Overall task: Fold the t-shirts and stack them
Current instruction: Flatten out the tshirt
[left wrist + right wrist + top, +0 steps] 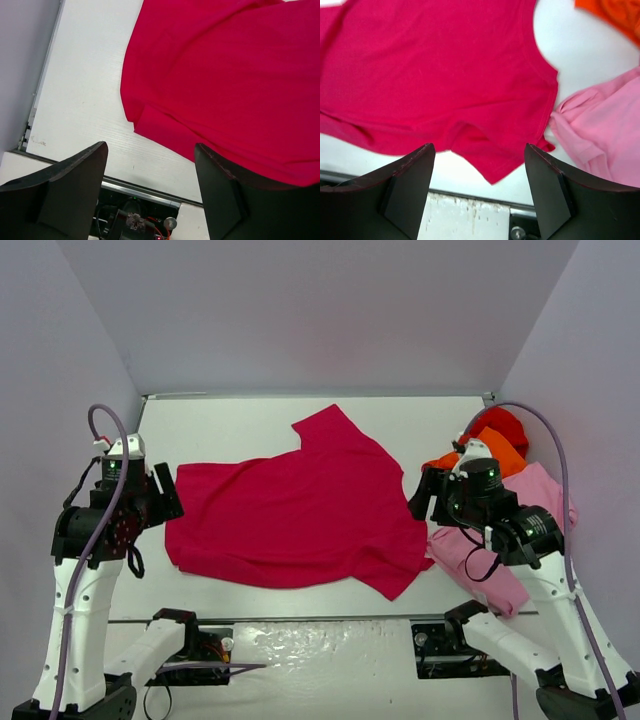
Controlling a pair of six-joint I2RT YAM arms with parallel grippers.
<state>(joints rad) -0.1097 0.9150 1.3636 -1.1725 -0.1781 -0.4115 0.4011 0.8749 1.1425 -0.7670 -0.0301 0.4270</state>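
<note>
1. The crimson shirt lies spread flat in the middle of the table, with one sleeve pointing toward the upper centre.
2. The left gripper hovers at the shirt's left edge, fingers spread and holding nothing.
3. The right gripper hovers at the shirt's right edge, over the lower sleeve, also spread and holding nothing.
4. A pink shirt, an orange shirt and a red shirt are heaped at the right of the frame. The pink shirt lies just beside the crimson sleeve.
</note>
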